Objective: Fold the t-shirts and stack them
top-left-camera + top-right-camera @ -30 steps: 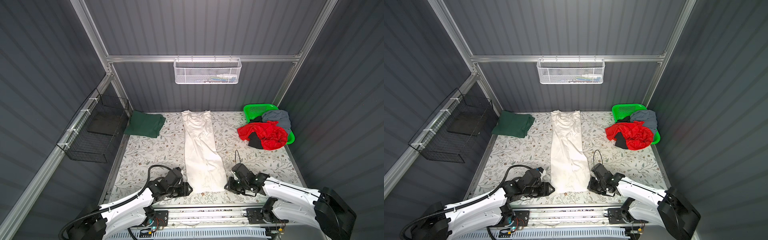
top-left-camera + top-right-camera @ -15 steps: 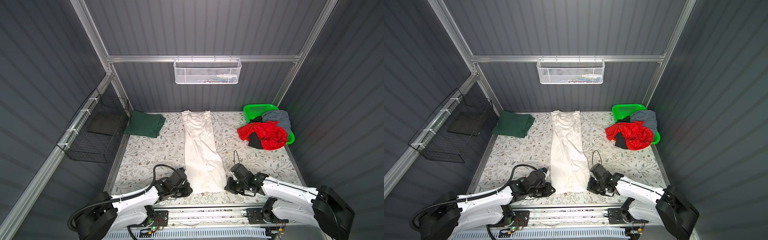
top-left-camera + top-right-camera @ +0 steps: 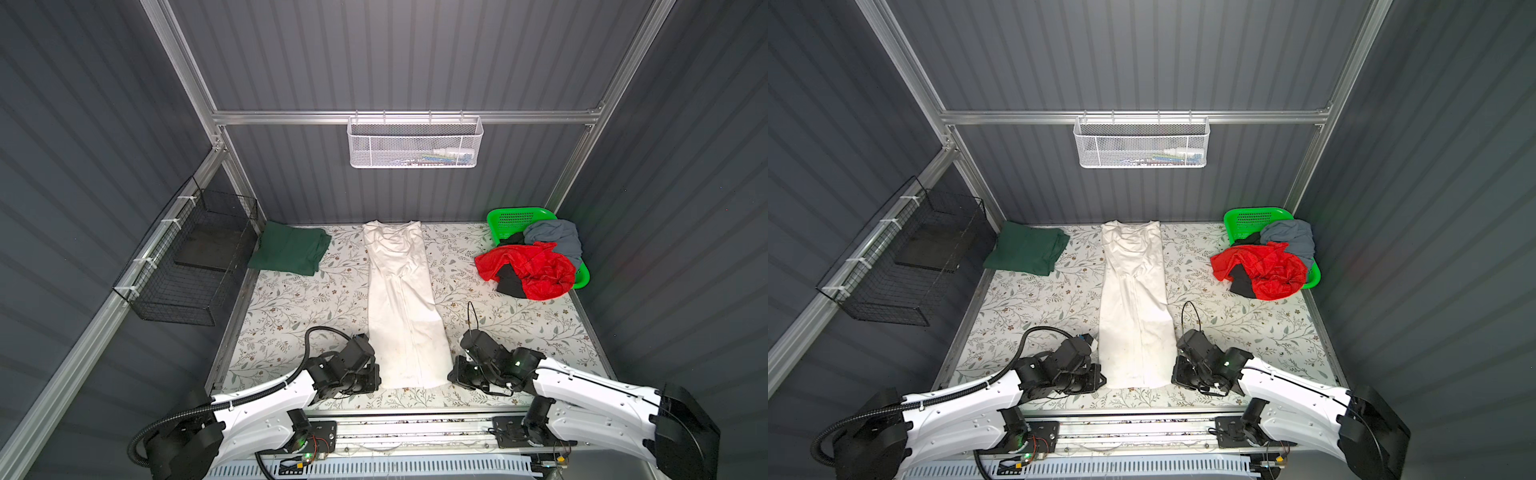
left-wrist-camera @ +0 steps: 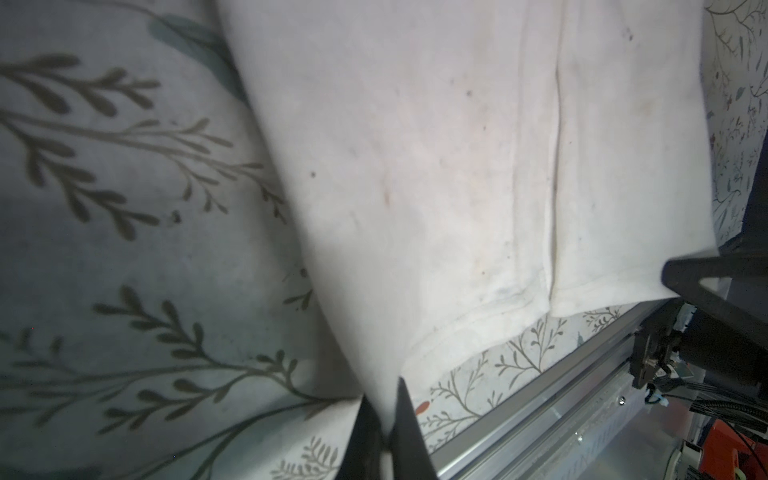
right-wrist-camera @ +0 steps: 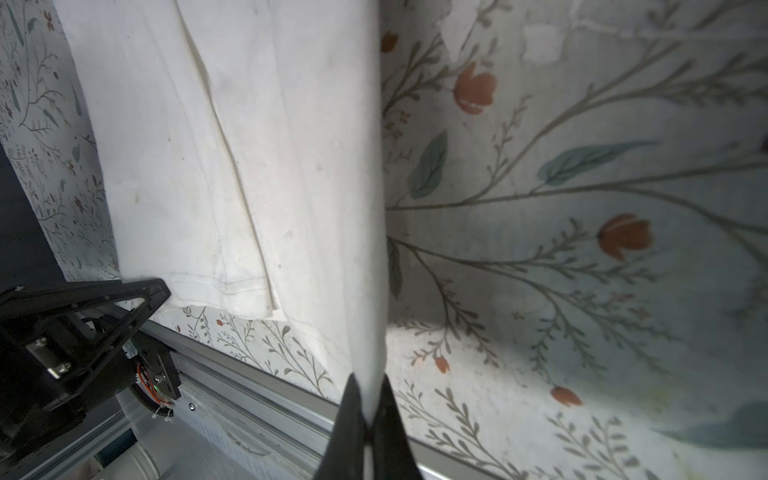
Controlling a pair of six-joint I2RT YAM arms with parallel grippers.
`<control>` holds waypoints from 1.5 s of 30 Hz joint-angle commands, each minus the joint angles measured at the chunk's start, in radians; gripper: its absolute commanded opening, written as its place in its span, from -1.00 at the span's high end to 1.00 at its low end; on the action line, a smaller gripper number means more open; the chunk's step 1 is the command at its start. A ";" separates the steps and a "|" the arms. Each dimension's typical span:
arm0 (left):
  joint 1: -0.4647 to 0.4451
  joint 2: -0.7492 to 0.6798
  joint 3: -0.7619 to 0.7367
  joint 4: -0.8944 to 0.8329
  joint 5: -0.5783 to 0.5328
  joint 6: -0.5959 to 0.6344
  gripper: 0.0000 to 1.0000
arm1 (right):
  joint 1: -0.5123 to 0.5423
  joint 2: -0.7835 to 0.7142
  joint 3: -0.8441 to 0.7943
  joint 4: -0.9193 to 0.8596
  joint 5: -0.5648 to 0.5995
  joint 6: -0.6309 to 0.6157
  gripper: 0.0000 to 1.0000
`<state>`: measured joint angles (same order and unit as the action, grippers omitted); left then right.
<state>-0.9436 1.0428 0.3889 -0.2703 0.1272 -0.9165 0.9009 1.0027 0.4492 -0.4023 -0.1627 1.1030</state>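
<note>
A long off-white t-shirt (image 3: 399, 299) (image 3: 1133, 299), folded into a narrow strip, lies down the middle of the floral table. My left gripper (image 3: 376, 376) (image 4: 383, 392) is shut on its near left corner. My right gripper (image 3: 451, 374) (image 5: 369, 380) is shut on the near right corner. In both wrist views the cloth rises from the table into the closed jaws. A folded dark green t-shirt (image 3: 291, 251) lies at the back left. Red (image 3: 528, 268), grey-blue (image 3: 552, 237) and black (image 3: 509, 280) t-shirts are heaped at the back right.
The heap spills over a bright green plastic basket (image 3: 515, 216) in the back right corner. A black wire basket (image 3: 187, 257) hangs on the left wall and a white mesh basket (image 3: 415, 143) on the back wall. An aluminium rail (image 3: 407, 424) runs along the table's front edge.
Both grippers have closed on the near corners of the off-white t-shirt. The arms have barely shifted along the front edge.
</note>
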 commanded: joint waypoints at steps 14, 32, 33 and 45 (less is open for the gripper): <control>-0.008 -0.167 0.006 -0.147 -0.031 0.075 1.00 | 0.224 0.037 -0.030 0.129 0.165 0.202 1.00; -0.007 -0.243 0.005 -0.155 -0.179 0.022 1.00 | 0.269 -0.104 0.030 -0.010 0.334 0.126 1.00; -0.007 -0.227 0.019 -0.149 -0.195 0.020 1.00 | 0.265 -0.109 0.039 -0.022 0.351 0.118 1.00; 0.018 0.036 0.383 -0.216 -0.369 0.143 1.00 | 0.024 -0.143 0.157 -0.076 0.261 -0.036 1.00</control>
<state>-0.9386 1.0512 0.7048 -0.4416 -0.1806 -0.8383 0.9745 0.8570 0.5648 -0.4400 0.1295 1.1435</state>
